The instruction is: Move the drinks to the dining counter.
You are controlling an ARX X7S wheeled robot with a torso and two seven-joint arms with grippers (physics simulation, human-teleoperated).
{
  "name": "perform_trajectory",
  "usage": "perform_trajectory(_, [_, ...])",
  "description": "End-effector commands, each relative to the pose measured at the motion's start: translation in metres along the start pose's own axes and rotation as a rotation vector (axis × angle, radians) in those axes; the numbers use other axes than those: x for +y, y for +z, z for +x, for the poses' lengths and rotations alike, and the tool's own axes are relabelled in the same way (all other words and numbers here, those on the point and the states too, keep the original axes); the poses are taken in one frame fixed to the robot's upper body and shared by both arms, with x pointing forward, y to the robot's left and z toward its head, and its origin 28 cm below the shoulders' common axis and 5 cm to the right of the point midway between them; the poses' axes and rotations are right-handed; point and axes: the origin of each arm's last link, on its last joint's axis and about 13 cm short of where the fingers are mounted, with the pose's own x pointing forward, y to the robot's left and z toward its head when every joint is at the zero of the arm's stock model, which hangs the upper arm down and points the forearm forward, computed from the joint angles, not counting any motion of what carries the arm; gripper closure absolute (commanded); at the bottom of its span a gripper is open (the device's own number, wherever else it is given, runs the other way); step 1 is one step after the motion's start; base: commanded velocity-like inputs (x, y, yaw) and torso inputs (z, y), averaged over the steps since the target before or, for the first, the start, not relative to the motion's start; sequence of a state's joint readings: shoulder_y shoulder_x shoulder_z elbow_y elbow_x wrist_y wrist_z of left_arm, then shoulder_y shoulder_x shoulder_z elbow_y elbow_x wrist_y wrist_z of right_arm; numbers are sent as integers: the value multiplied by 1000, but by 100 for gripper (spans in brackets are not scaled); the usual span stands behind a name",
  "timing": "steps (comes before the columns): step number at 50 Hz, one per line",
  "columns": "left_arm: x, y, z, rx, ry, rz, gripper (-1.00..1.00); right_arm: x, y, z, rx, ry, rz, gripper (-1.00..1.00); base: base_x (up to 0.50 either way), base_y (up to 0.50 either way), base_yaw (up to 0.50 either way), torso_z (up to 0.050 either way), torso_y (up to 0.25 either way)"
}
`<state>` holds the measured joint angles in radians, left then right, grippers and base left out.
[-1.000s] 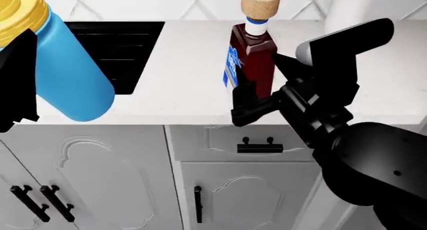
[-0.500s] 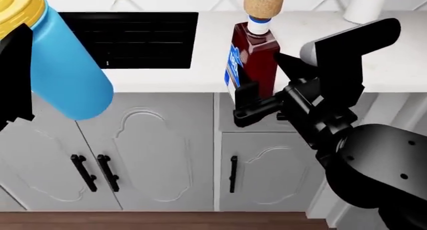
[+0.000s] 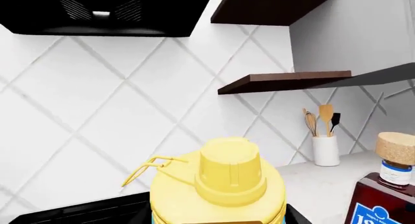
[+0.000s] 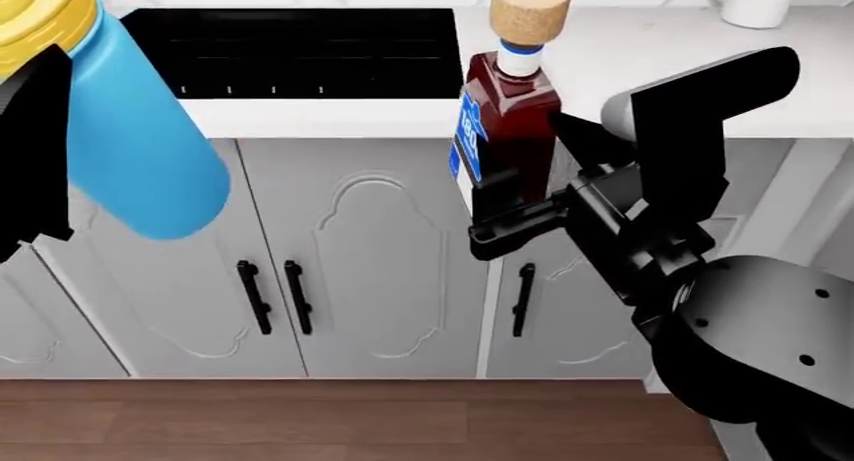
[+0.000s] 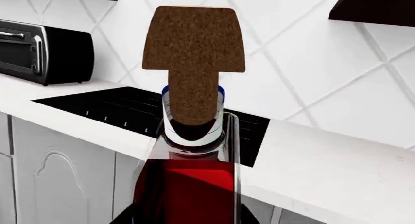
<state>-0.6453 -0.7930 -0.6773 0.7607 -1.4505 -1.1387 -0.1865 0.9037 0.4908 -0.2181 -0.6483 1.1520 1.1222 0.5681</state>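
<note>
While the right gripper (image 4: pixel 514 209) stays clenched on the lower body of the dark-brown liquor bottle (image 4: pixel 507 131), the bottle stands upright in the air in front of the cabinet doors (image 4: pixel 354 271), its cork stopper (image 4: pixel 530 11) topmost. The left gripper (image 4: pixel 30 151) grasps the light-blue flask (image 4: pixel 140 141) just under its yellow lid (image 4: pixel 40 21), and the flask tilts with its base swung toward the middle. Both drinks hang clear of the worktop (image 4: pixel 627 61). Compared with a second ago, the worktop and black cooktop (image 4: pixel 300 51) sit higher and farther off in the head view, more of the cabinet fronts shows, and a strip of wooden floor (image 4: pixel 334 421) now appears below. The grips look unchanged.
</note>
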Motion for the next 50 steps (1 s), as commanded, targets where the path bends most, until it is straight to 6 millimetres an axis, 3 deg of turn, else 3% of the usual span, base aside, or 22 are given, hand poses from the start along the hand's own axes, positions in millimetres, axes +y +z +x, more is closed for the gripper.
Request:
perform_trajectory(1, [1, 5, -2, -23, 22, -11, 100, -7, 5, 1, -37, -53, -16, 100, -410, 434, 0, 0, 0])
perform_trajectory(17, [1, 3, -2, -27, 22, -13, 100, -7, 6, 5, -24, -94, -54, 100, -412, 423, 0, 1, 1])
perform_trajectory(20, [1, 0, -4, -23, 22, -16, 100, -6, 4, 4, -16, 8, 42, 100, -379, 312, 0, 0, 0])
perform_trajectory(23, [2, 3, -6, -25, 31, -17, 100, -7, 4, 5, -26, -8, 53, 100, -209, 500, 0, 0, 0])
perform_trajectory(33, [1, 2, -6, -20, 34, -10, 100, -8, 2, 4, -58, -72, 14, 100, -32, 0, 234, 1, 1])
perform_trajectory(50, [0, 6, -4, -14, 26, -3, 100, -9, -1, 2, -62, -110, -60, 100, 0, 0, 500, 1, 2])
